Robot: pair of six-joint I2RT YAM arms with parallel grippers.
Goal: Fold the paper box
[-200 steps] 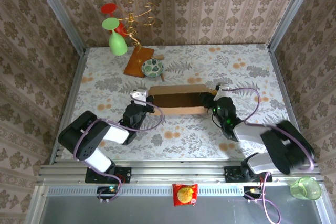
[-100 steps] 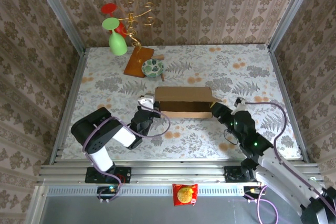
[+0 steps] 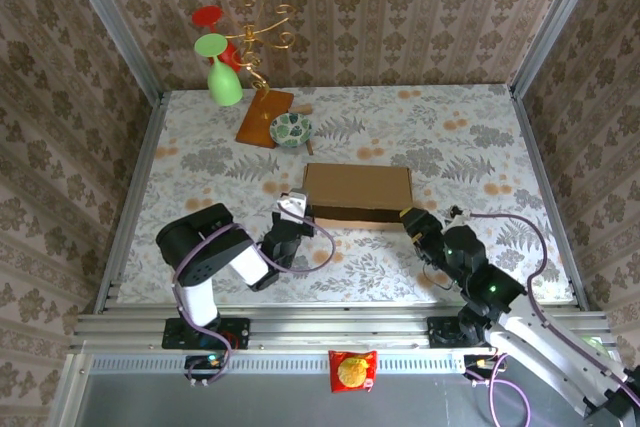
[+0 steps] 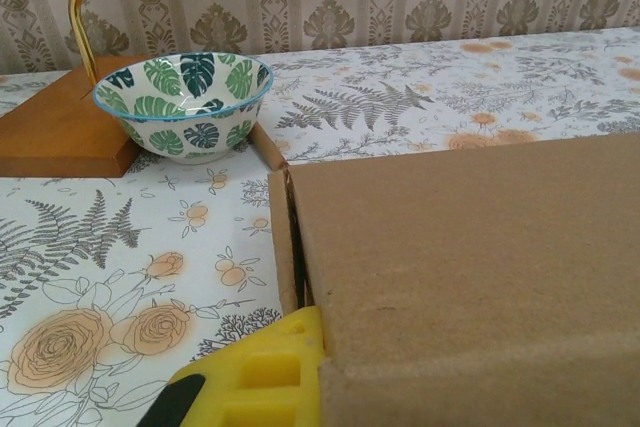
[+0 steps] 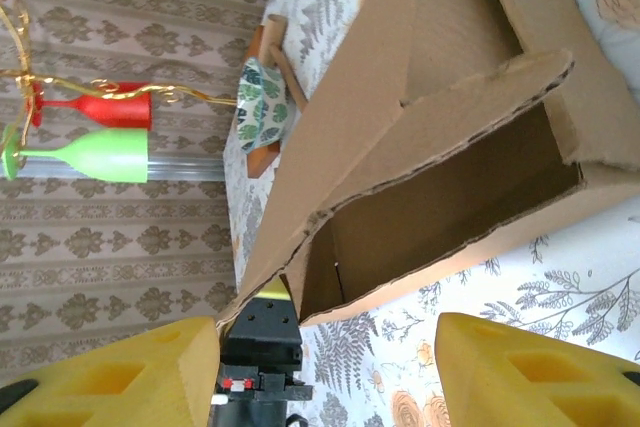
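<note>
- Mid-bench, the paper box (image 3: 357, 185) stands with its walls up and its lid (image 4: 470, 247) laid over the top; from above it looks almost shut.
- Seen from my right wrist, the lid is not home. It slopes, leaving a wedge-shaped gap at the right end, and a flap (image 5: 450, 117) with a raw corrugated edge crosses that opening, untucked.
- At the box's near left corner is my left hand (image 3: 295, 209). One yellow finger (image 4: 262, 379) touches the lid's edge from below, but I cannot tell whether that hand is closed on cardboard or only propping it.
- Just off the near right corner, my right hand (image 3: 410, 217) has its fingers spread wide with nothing between them.
- I judge the step to be seating the lid. I would deal with the right-end flap first, nudging it inward so it goes inside the wall, because a lid pressed over a stray flap will buckle or spring back.
- After that I would press down along the near edge, evenly at both ends, using the left hand to stop the box sliding.
- Beyond the far left corner, the leaf-patterned bowl (image 4: 185, 102) sits near, with the wire stand's wooden base (image 4: 60, 132) just beside it on the bench (image 3: 200, 162). My pressure should therefore go downward, not away from me.
</note>
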